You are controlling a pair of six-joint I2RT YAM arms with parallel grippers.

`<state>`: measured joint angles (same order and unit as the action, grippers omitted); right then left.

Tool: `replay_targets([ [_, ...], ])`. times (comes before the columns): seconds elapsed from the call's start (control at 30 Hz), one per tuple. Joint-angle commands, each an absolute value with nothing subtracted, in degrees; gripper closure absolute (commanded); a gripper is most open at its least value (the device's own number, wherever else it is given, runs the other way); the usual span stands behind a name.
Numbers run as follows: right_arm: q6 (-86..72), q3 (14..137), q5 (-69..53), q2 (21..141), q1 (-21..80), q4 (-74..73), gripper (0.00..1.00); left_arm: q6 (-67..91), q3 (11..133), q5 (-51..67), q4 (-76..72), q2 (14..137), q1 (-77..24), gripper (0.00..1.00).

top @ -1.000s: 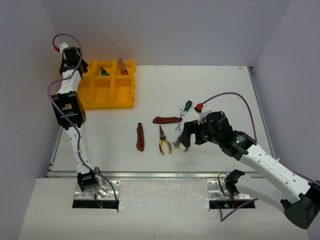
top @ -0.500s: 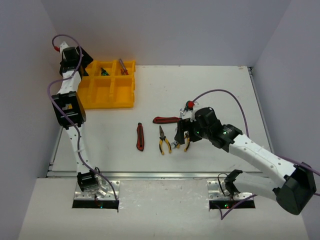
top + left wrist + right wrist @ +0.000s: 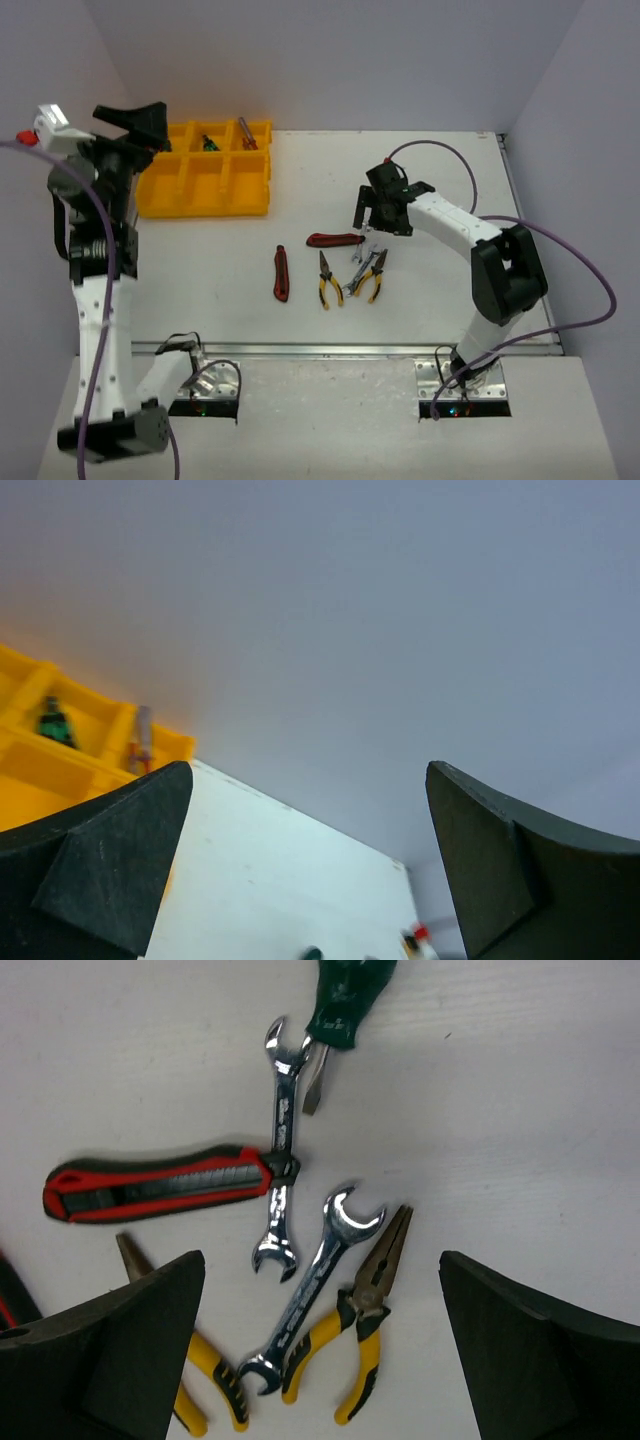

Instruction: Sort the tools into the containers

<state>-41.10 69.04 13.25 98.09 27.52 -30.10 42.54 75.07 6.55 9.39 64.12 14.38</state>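
Loose tools lie mid-table: a red-black utility knife (image 3: 334, 240) (image 3: 158, 1185), a second red knife (image 3: 280, 273), yellow-handled pliers (image 3: 328, 281), two silver wrenches (image 3: 364, 266) (image 3: 311, 1299) and needle-nose pliers (image 3: 376, 280) (image 3: 366, 1332). A green-handled screwdriver (image 3: 346, 998) shows clearly only in the right wrist view. My right gripper (image 3: 383, 214) (image 3: 320, 1257) hovers open over the wrenches, holding nothing. The yellow tray of containers (image 3: 190, 190) (image 3: 24, 756) sits back left, with a green tool (image 3: 208, 143) (image 3: 54, 725) and a red-handled tool (image 3: 245, 134) (image 3: 143, 742) inside. My left gripper (image 3: 138, 116) (image 3: 308, 770) is raised, open and empty.
Grey walls close in the table at the back and both sides. The right arm's cable (image 3: 440, 148) loops above the table's back right. The table's metal front edge (image 3: 330, 348) runs between both arm bases.
The left gripper opened and the arm rose away from the tray's back left corner. The right arm swung back from the pliers, now covering the green screwdriver in the top view.
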Motion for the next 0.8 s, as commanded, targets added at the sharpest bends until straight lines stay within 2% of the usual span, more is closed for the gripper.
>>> replay_targets([
  [0.0,-44.17,77.22,19.16,103.15,24.26,-31.29,0.08,43.17,53.30,3.29,7.00,44.20,5.03,0.00],
  [0.13,-41.64,84.10,21.90,109.06,23.91,-31.29,0.27,38.40,45.36,6.99,13.19,39.25,2.57,0.00],
  [0.33,-42.88,88.84,22.34,117.91,21.81,-30.77,0.32,31.14,40.88,9.57,18.53,35.61,2.55,0.00],
  [0.43,-43.67,90.06,20.39,121.00,20.92,-29.94,0.38,29.71,38.78,10.42,19.43,34.79,2.63,0.00],
  [0.47,-43.60,90.68,20.22,122.63,20.83,-29.55,0.44,29.62,38.00,10.97,19.59,34.64,2.55,0.00],
  [0.5,-43.67,90.70,20.22,123.66,20.75,-29.53,0.45,29.54,37.65,11.31,19.60,34.63,2.63,0.00],
  [0.57,-44.02,91.23,19.89,125.26,20.49,-29.52,0.53,28.87,37.19,11.76,19.60,34.97,2.64,0.00],
  [0.6,-44.59,90.67,19.86,125.49,20.48,-29.45,0.62,28.59,36.86,11.86,19.60,35.14,2.64,0.00],
  [0.67,-44.89,89.38,19.54,125.10,20.48,-28.62,0.73,28.48,36.58,11.94,19.52,35.41,2.55,0.00],
  [0.7,-45.39,88.59,19.51,124.52,20.48,-28.17,0.80,28.56,36.56,12.19,19.43,35.42,2.55,0.00],
  [0.77,-46.02,82.43,21.74,119.04,20.57,-24.27,0.88,28.74,36.39,13.10,18.49,36.04,2.55,0.00],
])
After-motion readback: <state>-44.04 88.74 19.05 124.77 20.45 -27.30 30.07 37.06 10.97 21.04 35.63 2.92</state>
